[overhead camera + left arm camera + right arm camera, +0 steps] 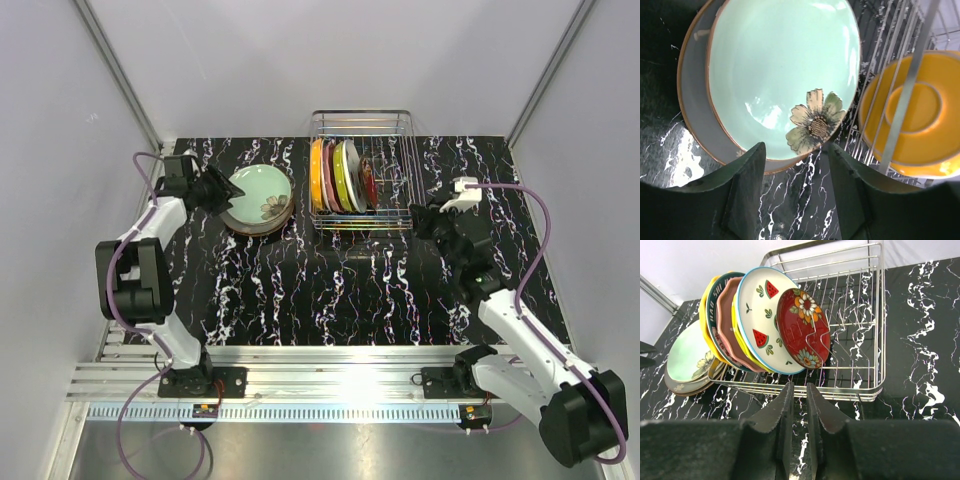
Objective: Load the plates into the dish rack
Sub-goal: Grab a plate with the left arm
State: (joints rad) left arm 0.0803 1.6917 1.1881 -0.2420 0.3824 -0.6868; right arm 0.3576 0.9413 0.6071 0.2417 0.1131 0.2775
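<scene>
Plates [338, 177]: most upright in dish rack [396, 140], at least two stacked on table [330, 290] just left of it (mint flowered plate [780, 75] on top). Left gripper [796, 152] half open, still above that stack, nothing clamped yet. Right gripper [799, 390] nearly closed, empty.
</scene>
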